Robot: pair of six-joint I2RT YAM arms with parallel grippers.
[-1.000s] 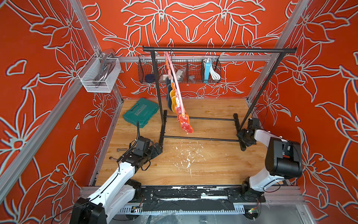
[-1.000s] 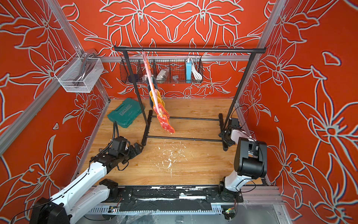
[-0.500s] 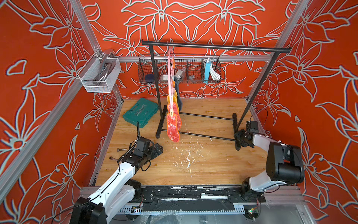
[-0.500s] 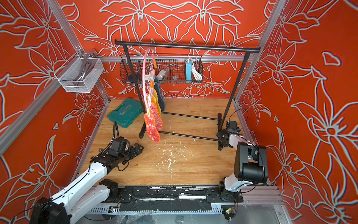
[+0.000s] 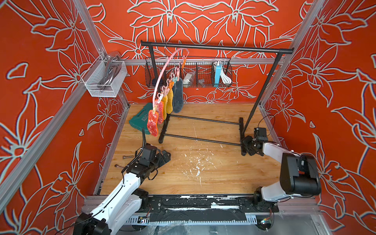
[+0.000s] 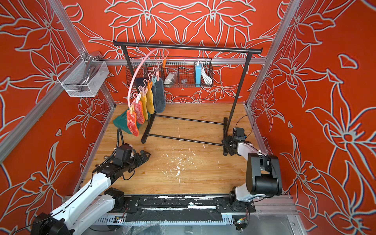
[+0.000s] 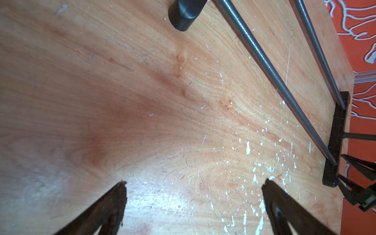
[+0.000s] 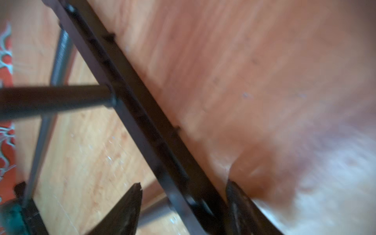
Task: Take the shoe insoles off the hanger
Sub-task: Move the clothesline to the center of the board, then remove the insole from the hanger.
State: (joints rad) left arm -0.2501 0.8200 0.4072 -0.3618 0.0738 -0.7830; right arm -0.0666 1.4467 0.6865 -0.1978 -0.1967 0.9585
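Holds nothing in the left pincer (image 5: pixel 166 156), spread wide just above the worktop (image 5: pixel 223 183). Straddles the foot of the garment rack (image 5: pixel 213 47) with the right pincer (image 5: pixel 245 146), parted, not clamped. Shows six shoe insoles (image 5: pixel 169 102) pegged to the hanger (image 5: pixel 157 82), hooked on the rack's top rail.

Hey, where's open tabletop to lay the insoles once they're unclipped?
Bare tabletop lies between the left end effector and right end effector, on the robot's side of the rack's base bar. Crowded along the left edge: green case, loose bolt.

Red floral walls (image 5: pixel 203 20), scuffed wooden floor (image 5: pixel 203 179)
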